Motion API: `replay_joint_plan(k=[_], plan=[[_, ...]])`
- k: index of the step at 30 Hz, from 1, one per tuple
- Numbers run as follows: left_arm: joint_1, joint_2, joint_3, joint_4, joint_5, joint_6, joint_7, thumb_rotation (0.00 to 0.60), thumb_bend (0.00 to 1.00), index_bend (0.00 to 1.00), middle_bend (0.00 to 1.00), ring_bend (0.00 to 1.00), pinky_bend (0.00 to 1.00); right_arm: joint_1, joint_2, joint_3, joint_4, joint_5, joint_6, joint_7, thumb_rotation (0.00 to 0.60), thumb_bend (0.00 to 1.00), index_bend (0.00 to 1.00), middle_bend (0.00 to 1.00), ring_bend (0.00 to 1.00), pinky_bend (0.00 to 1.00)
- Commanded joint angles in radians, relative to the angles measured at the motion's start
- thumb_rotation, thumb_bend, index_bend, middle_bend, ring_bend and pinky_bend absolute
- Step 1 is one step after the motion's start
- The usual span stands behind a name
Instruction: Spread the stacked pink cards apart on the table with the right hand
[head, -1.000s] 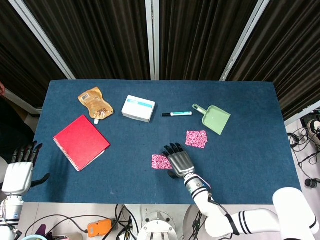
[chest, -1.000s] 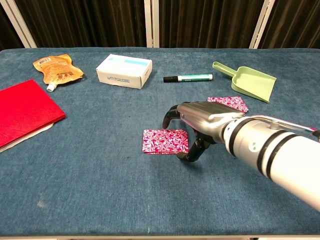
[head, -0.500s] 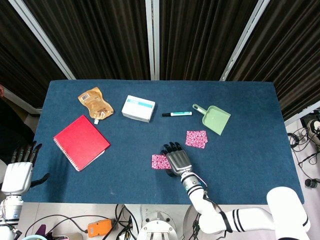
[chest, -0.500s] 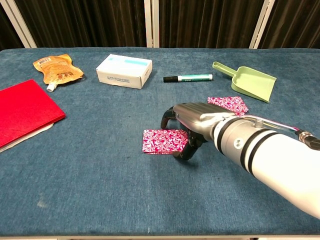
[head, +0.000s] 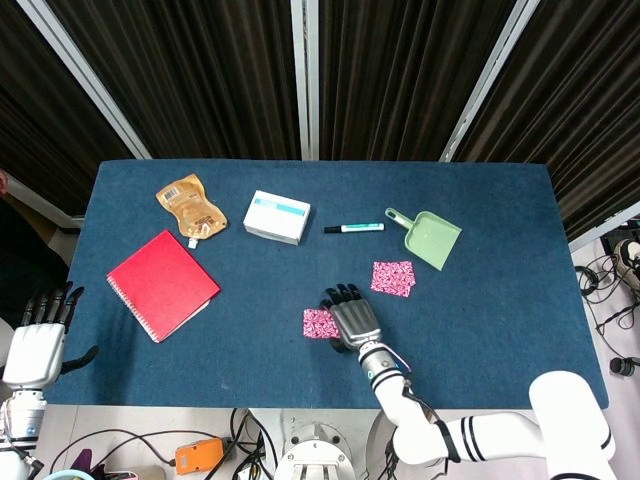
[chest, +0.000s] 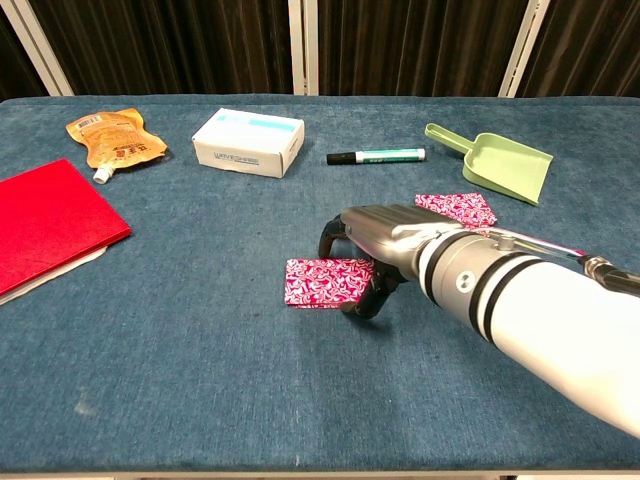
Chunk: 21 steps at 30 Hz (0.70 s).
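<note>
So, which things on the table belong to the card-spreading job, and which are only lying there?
Belong to the job:
- pink cards near the hand
- second pink card pile beside the dustpan
- right hand, at the near cards' right edge

Only lying there:
- red notebook
- orange pouch
- white box
- marker
- green dustpan
- left hand, off the table
</note>
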Motion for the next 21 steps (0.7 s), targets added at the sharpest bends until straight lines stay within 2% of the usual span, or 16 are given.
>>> replay_joint_plan(k=[1,21], plan=[[0.000,0.000,0.000,0.001,0.000,-0.001,-0.001,0.600,0.13,0.07,0.00,0.00,0.00,0.002,-0.003,0.000,0.001,0.001,0.003,-0.002,0.600,0.48,0.33,0.16,0.00,0.01],[0.002,-0.002,0.000,0.008,-0.002,0.000,0.002,0.600,0.13,0.07,0.00,0.00,0.00,0.009,-0.008,0.002,0.002,-0.003,0.020,-0.004,0.600,0.48,0.42,0.16,0.00,0.01]])
